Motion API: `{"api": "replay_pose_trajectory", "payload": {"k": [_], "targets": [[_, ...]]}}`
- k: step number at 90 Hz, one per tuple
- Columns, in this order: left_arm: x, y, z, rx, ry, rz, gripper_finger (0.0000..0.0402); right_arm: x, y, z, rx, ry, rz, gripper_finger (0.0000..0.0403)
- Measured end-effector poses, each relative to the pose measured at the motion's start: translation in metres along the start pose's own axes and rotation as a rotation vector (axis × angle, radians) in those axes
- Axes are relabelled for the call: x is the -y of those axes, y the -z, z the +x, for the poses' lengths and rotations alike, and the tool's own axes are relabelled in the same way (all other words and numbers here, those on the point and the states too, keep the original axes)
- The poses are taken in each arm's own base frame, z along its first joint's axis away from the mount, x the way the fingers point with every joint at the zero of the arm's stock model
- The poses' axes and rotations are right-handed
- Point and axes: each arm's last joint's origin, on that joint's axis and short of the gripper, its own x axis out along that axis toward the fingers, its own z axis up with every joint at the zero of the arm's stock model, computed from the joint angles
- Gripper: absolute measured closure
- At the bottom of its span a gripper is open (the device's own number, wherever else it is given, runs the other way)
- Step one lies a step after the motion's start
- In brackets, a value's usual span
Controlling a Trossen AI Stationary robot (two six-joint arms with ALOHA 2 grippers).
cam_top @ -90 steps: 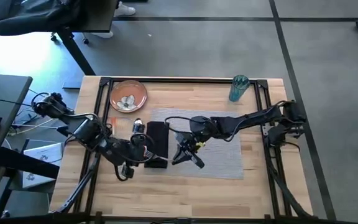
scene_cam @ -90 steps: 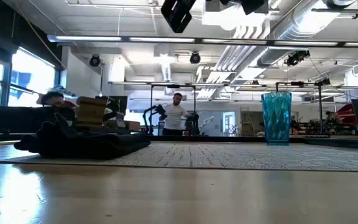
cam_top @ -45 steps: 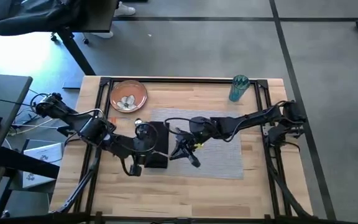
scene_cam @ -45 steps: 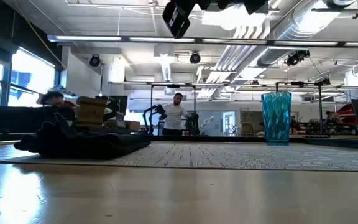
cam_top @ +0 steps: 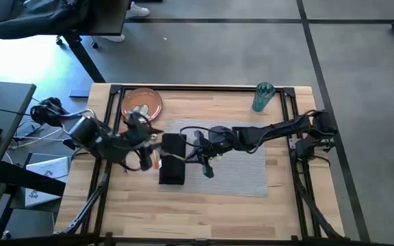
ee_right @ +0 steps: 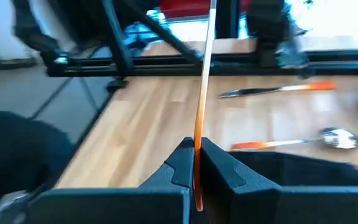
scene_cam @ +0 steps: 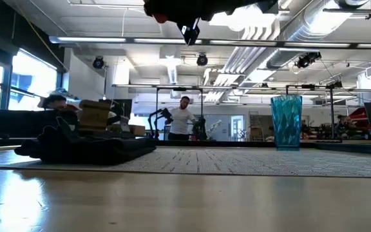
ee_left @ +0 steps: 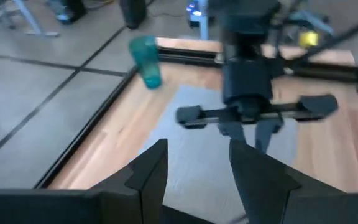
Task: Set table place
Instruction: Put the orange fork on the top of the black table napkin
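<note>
A black napkin (cam_top: 172, 158) lies on the left end of the grey placemat (cam_top: 241, 171). The orange-brown plate (cam_top: 141, 104) rests at the table's far left and the teal cup (cam_top: 262, 97) stands at the far right. My right gripper (cam_top: 204, 158) hovers above the placemat just right of the napkin, shut on an orange-handled piece of cutlery (ee_right: 201, 106). Two more pieces of cutlery (ee_right: 291, 143) lie on the wood beyond the napkin. My left gripper (ee_left: 194, 177) is open with nothing between its fingers, up above the table left of the napkin (cam_top: 148, 131). My right gripper pinches the cutlery's orange handle (ee_right: 197, 146) between its two shut fingers. The piece sticks out forward past the fingertips, seen edge-on as a thin line, its metal end (ee_right: 211, 25) farthest from the gripper. It is lifted clear of the table.
Black rails (cam_top: 204, 87) frame the light wood table. Bare wood lies along the near edge (cam_top: 197, 212). My two arms are close together over the napkin. In the low view a person (scene_cam: 183, 119) stands far off in the room behind.
My left gripper has moved from beside the napkin's near end toward the table's far edge and now stands left of the napkin's far end. My right gripper has shifted slightly toward the far edge with the cutlery. The napkin has stayed in place.
</note>
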Motion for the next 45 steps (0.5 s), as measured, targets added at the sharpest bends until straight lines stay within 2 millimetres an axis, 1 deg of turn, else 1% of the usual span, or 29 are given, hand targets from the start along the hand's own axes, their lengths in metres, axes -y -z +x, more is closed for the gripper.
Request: {"api": "replay_pose_trajectory", "payload": {"k": [7,14,29,39,45], "targets": [[-0.007,0.006,-0.005,-0.019,-0.033,-0.047,0.0248,0.003,-0.006,-0.006,0.027,0.09,-0.024,0.0403],[-0.01,0.015,-0.004,-0.028,-0.092,-0.08,0.0248,0.006,-0.013,-0.015,0.051,0.201,-0.052,0.0403],[-0.006,0.035,0.007,0.018,-0.187,-0.161,0.0248,0.01,-0.02,-0.026,0.071,0.431,-0.112,0.0402],[-0.001,0.043,0.016,0.06,-0.22,-0.181,0.0248,0.012,-0.02,-0.027,0.062,0.482,-0.112,0.0402],[-0.001,0.044,0.017,0.062,-0.231,-0.146,0.0248,0.012,-0.02,-0.027,0.061,0.482,-0.111,0.0402]]}}
